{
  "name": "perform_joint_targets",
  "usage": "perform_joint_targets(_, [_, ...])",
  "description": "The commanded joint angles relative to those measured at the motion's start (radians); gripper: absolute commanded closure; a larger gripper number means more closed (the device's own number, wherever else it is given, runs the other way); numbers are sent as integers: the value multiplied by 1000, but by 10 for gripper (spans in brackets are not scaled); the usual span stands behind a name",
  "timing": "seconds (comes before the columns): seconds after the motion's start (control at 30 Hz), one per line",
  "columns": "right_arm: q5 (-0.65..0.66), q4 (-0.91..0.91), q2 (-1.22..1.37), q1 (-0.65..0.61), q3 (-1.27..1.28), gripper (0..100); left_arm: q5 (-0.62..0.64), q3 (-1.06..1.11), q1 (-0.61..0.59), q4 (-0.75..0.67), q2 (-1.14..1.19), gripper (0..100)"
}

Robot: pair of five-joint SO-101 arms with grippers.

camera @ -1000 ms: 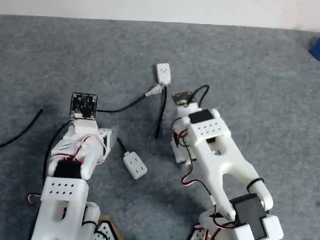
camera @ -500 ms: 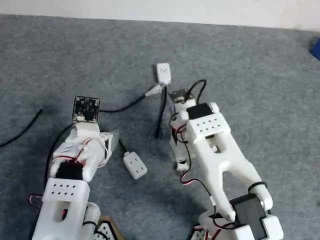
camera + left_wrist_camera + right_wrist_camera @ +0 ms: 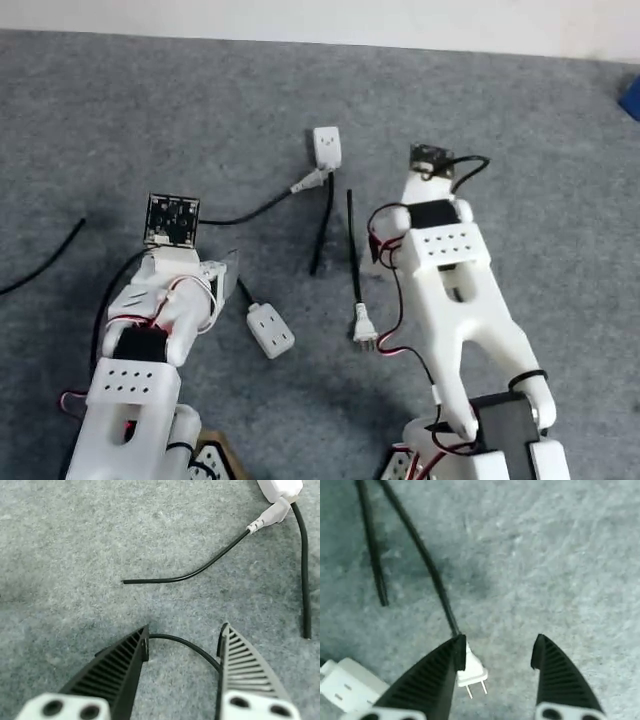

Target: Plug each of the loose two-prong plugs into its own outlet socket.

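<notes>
A white outlet (image 3: pixel 327 147) lies at the far middle of the grey carpet. A white plug (image 3: pixel 310 182) on a black cord rests against it; I cannot tell whether it is inserted. A second outlet (image 3: pixel 270 330) lies near the left arm. A loose two-prong plug (image 3: pixel 365 330) with a black cord lies beside the right arm. My right gripper (image 3: pixel 500 637) is open above that plug (image 3: pixel 472 672), which sits by one finger, not held. My left gripper (image 3: pixel 184 629) is open over a black cord (image 3: pixel 185 647), with the far plug (image 3: pixel 267 517) ahead.
A separate black cord (image 3: pixel 322 230) lies between the arms. Another black cord (image 3: pixel 40 260) runs off the left edge. A blue object (image 3: pixel 632 95) pokes in at the right edge. Open carpet lies far left and far right.
The right arm has swung to the right and farther out, uncovering the loose plug and its cord on the carpet. The left arm has barely shifted.
</notes>
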Motion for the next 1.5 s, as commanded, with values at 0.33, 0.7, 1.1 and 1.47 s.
perform_joint_targets(0.33, [153, -320, -131, -41, 220, 800, 5, -42, 5, 219, -306, 764])
perform_joint_targets(0.7, [-166, -306, -125, -56, 239, 926, -124, -305, -68, 678, -375, 762])
perform_joint_targets(1.1, [74, -127, 18, -203, 219, 885, -196, -341, -246, 724, -378, 764])
perform_joint_targets(1.47, [97, -166, 87, -171, 174, 885, -229, -335, -288, 687, -386, 765])
